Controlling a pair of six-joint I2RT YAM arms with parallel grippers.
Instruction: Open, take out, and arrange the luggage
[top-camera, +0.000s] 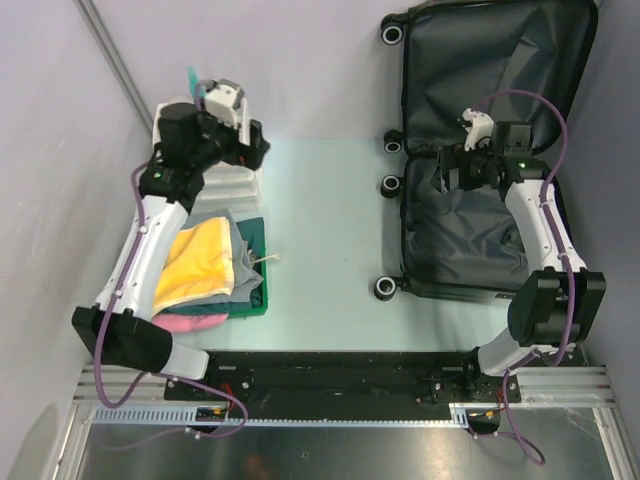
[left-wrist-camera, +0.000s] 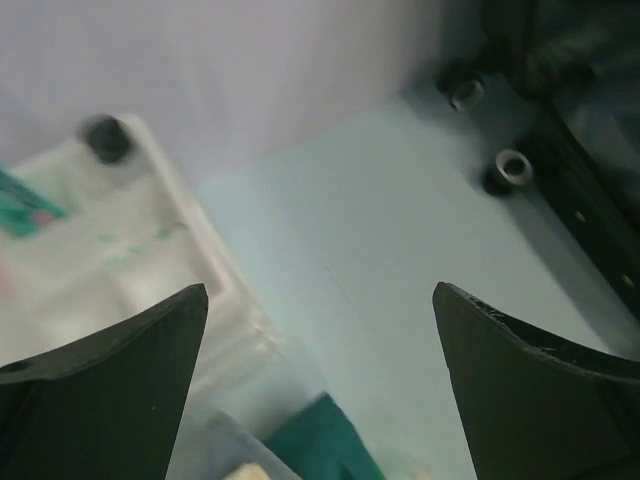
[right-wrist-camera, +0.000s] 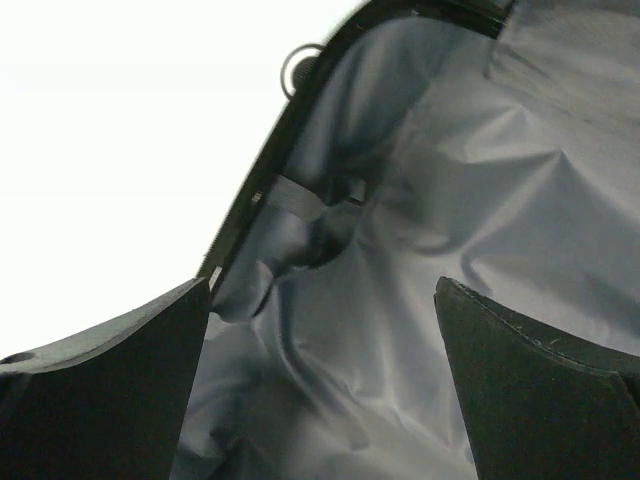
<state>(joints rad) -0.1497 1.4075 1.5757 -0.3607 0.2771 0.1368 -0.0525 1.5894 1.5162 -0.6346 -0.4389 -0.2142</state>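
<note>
Lying wide open on the far right of the pale green table (top-camera: 320, 250), the large hard-shell suitcase (top-camera: 500, 60) shows only its dark grey fabric lining. The outer shell faces down, so no print or lettering can be read. No brand or label is legible anywhere else.

The two halves sit side by side, one far and one near, with the hinge line running left-right between them. Each half's long axis runs left-right. The four black wheels (top-camera: 391, 185) line the left edge, so the case's bottom end points at the table centre. The lining is loose and creased in both halves.

The right gripper (right-wrist-camera: 320, 295) hangs over the join of the halves, above the lining, with its jaws spread wide and nothing between them. It is not touching the fabric.

The left gripper (left-wrist-camera: 320, 300) is at far left, above the white compartmented plastic drawer box (top-camera: 235, 180), also spread wide and holding nothing.

Near the box, toward the arm bases, the flat green plastic tray (top-camera: 255, 290) carries stacked cloths: a yellow cloth (top-camera: 195, 265) on top, a grey cloth (top-camera: 238, 245) beside and under it, and a pink cloth (top-camera: 190, 322) poking out at the near edge. Tray and suitcase are well apart.
</note>
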